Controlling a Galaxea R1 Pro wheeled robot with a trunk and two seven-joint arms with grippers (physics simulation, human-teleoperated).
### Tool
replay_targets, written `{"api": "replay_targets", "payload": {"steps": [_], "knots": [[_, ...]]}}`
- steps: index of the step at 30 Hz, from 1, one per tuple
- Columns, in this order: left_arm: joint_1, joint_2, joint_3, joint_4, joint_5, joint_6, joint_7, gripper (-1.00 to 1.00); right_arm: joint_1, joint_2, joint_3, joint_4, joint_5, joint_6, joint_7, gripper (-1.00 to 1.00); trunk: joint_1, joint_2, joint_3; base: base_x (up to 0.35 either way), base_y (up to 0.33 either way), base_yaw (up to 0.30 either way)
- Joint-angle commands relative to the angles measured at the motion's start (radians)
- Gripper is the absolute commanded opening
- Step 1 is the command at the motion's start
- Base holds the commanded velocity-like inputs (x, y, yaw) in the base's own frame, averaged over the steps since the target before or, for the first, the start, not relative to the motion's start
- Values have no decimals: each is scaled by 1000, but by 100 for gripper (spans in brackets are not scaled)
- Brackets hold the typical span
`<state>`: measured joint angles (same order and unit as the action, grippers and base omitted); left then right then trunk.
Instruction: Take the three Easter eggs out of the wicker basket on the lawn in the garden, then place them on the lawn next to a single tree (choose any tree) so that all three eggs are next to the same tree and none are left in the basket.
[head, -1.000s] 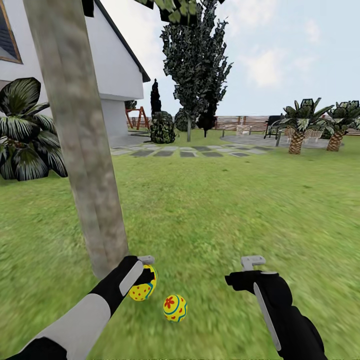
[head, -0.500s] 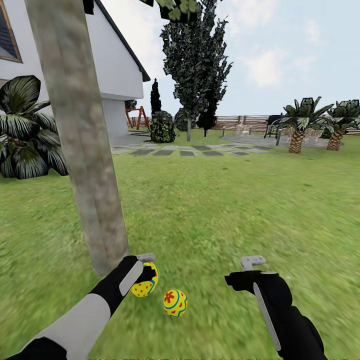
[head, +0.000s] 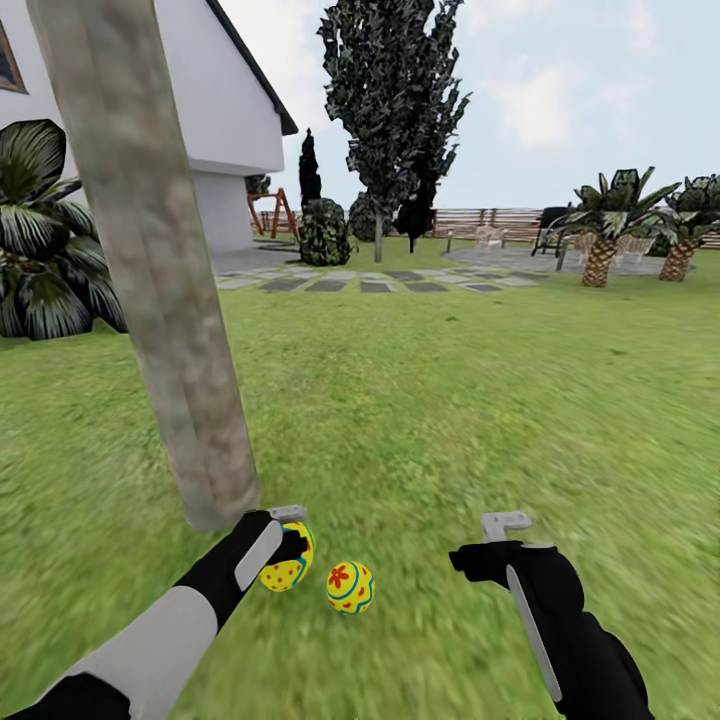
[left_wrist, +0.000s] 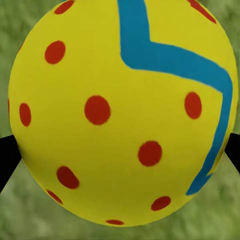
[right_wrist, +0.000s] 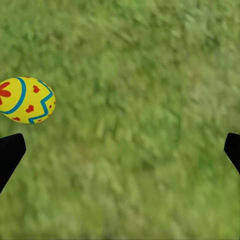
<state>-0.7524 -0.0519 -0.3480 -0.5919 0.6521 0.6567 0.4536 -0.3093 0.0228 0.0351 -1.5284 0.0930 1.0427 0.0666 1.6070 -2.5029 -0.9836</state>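
Beside the thick grey-brown mottled tree trunk, the left end effector grips a yellow red-dotted Easter egg just above the green lawn — a second yellow egg with a red flower mark lies on the grass close by. The right end effector hangs spread wide, empty.

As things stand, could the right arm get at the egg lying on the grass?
Probably yes. The right pincer is open and empty, and the loose egg lies on bare grass beside it, with nothing between them. The left pincer holds another egg close by, so approach needs care.
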Motion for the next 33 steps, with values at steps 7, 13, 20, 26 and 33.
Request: {"api": "replay_targets", "payload": {"steps": [7,13,20,26,33], "knots": [[-1,3,-5,-2,10,1,10,-100,-1,0,0,-1,10,5,7,100,3,-2,-28,0,0,0],[-1,3,-5,-2,9,-3,10,-100,-1,0,0,-1,10,5,7,100,6,-4,-51,0,0,0],[-1,3,-5,-2,9,-32,10,-100,-1,0,0,-1,10,5,7,100,9,-5,-78,0,0,0],[-1,4,-5,-2,9,-35,10,-100,-1,0,0,-1,10,5,7,100,11,-7,-102,0,0,0],[-1,3,-5,-2,9,-36,10,-100,-1,0,16,-1,10,5,7,100,15,-8,-129,0,0,0]]}}
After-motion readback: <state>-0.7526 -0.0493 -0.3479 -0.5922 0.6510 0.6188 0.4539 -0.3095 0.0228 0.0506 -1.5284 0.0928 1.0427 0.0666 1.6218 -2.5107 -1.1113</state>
